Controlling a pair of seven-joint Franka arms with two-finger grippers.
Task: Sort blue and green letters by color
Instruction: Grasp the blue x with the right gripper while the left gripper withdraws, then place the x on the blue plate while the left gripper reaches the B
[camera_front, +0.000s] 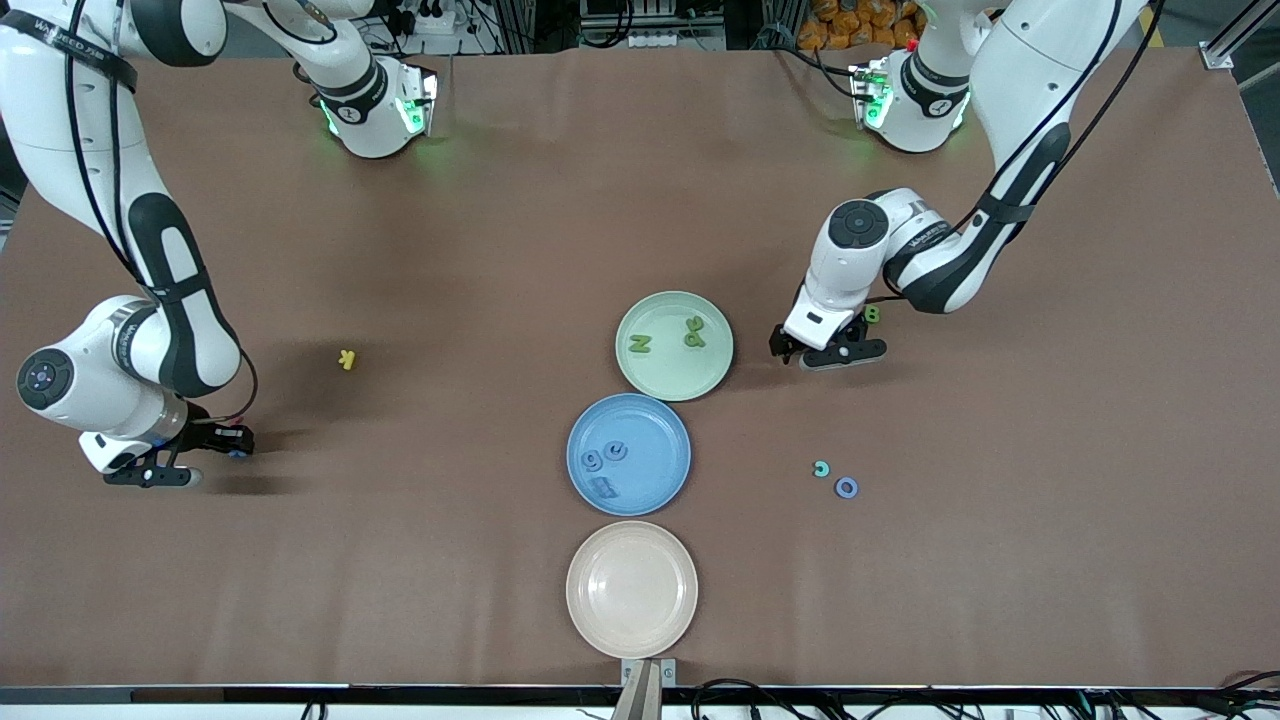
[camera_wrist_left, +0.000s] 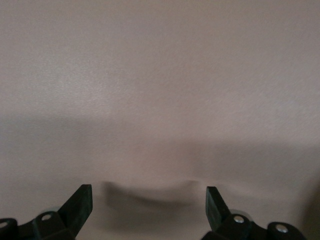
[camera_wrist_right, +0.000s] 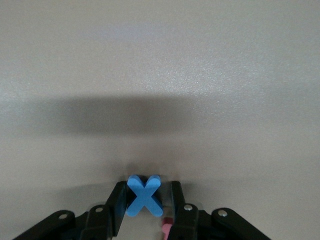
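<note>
My right gripper is down at the table near the right arm's end, closing on a blue X. A pink-red piece lies under one finger. My left gripper stands open low over bare table beside the green plate, and a small green letter lies next to its hand. The green plate holds a green N and another green letter. Three blue letters lie in the blue plate. A teal C and a blue O lie loose on the table.
A beige plate with nothing in it stands nearest the front camera, in line with the blue and green plates. A small yellow K lies on the brown table toward the right arm's end.
</note>
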